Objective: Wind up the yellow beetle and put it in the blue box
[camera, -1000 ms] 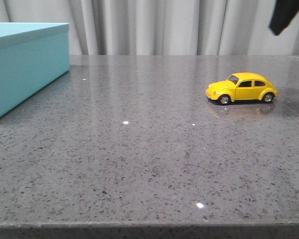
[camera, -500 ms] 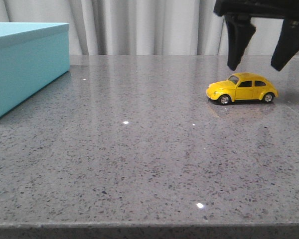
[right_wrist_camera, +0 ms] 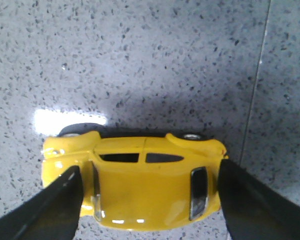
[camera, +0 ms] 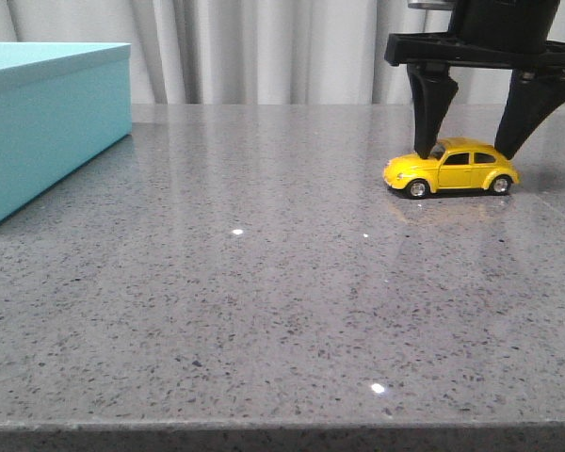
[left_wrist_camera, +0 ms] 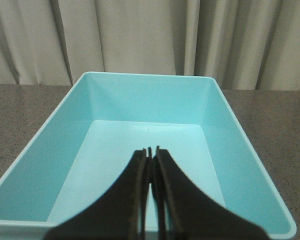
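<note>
The yellow beetle (camera: 452, 169) stands on its wheels on the grey table at the right, nose to the left. My right gripper (camera: 466, 151) is open and lowered over it, one finger at the hood and one at the rear. In the right wrist view the car's roof (right_wrist_camera: 145, 185) lies between the two fingers (right_wrist_camera: 60, 200), which are close to its ends. The blue box (camera: 47, 122) stands at the far left. In the left wrist view it is open and empty (left_wrist_camera: 145, 75), with my left gripper (left_wrist_camera: 151, 150) shut and empty above it.
Grey speckled stone table (camera: 264, 301) with its front edge near the bottom of the front view. Pale curtains (camera: 264, 47) hang behind the table. A seam line in the table top (right_wrist_camera: 255, 100) runs beside the car.
My right gripper has come down from the top right until its fingers straddle the beetle. The beetle has shifted slightly to the left. The box has not moved.
</note>
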`<state>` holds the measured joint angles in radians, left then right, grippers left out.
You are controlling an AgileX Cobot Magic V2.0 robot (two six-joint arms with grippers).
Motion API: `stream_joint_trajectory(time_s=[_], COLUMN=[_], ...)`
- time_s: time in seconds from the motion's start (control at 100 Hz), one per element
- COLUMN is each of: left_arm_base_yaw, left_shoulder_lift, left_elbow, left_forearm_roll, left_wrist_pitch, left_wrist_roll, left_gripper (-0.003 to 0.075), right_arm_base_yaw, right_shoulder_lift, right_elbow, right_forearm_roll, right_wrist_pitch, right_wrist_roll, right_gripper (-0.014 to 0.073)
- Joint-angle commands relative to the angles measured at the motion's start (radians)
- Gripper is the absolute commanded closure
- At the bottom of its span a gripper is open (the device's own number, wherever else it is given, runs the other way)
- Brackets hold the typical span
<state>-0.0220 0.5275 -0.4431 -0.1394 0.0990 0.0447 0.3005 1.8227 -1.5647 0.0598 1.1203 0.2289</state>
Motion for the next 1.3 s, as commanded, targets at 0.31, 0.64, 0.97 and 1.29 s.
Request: stream_joint_trajectory(time_s=[0.31,0.64,0.97,1.29], left_arm_base_yaw=[0.002,0.002,0.002,0.002], left_shoulder_lift=[0.008,0.008,0.008,0.008], left_elbow=[-0.034,-0.034,-0.034,-0.034], left_forearm_roll=[-0.009,-0.009,-0.009,-0.009], left_wrist_pitch=[-0.099,-0.099,-0.099,-0.099], left_wrist_roll=[-0.006,-0.006,-0.006,-0.006], left_gripper=[0.0739,0.0739,0.0739,0.0739], right_arm_base_yaw=[-0.037,-0.172,-0.148,-0.064], right_shoulder_lift=[-0.039,-0.041,-0.144,-0.293], right_elbow=[-0.033,-0.033,-0.06,-0.057], right_forearm_roll=[-0.167,-0.188,-0.189,-0.187], right_wrist_pitch=[0.055,0.099,0.132,0.082], right_wrist_roll=[0.039,0.04,0.039,0.033], right_gripper=[0.0036,0.0036,0.0036,0.0036])
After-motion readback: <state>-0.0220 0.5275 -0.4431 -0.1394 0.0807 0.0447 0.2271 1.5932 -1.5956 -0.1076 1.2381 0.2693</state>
